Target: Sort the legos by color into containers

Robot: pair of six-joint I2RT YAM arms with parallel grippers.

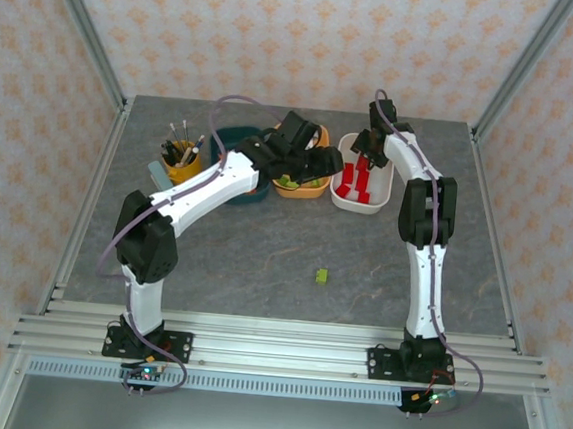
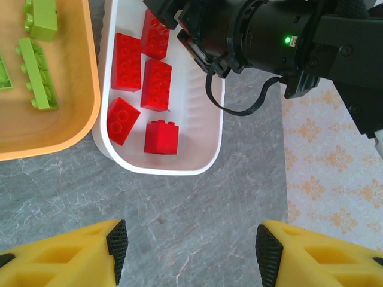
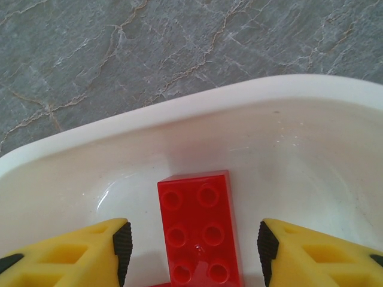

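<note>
black-padded yellow fingers (image 3: 90,254) of the right jaws stand spread inside the white bin (image 3: 179,110). a red brick (image 3: 200,233) lies flat on the bin floor between them, with a gap on either side. the left jaws are spread too and hold nothing, their pads (image 2: 117,239) above bare counter (image 2: 185,233) just outside the white bin's short end. from that wrist, five red bricks (image 2: 157,84) lie in the white bin, light green bricks (image 2: 37,73) lie in the orange bin (image 2: 93,89) just beside it, and the right arm (image 2: 269,30) hangs over the white bin's other end. from above, the teal bin (image 1: 235,137), orange bin and white bin line the far edge of the counter, with a pen cup (image 1: 181,168) near the teal one. one green brick (image 1: 320,274) sits alone toward the near edge, well apart from the bins.
</note>
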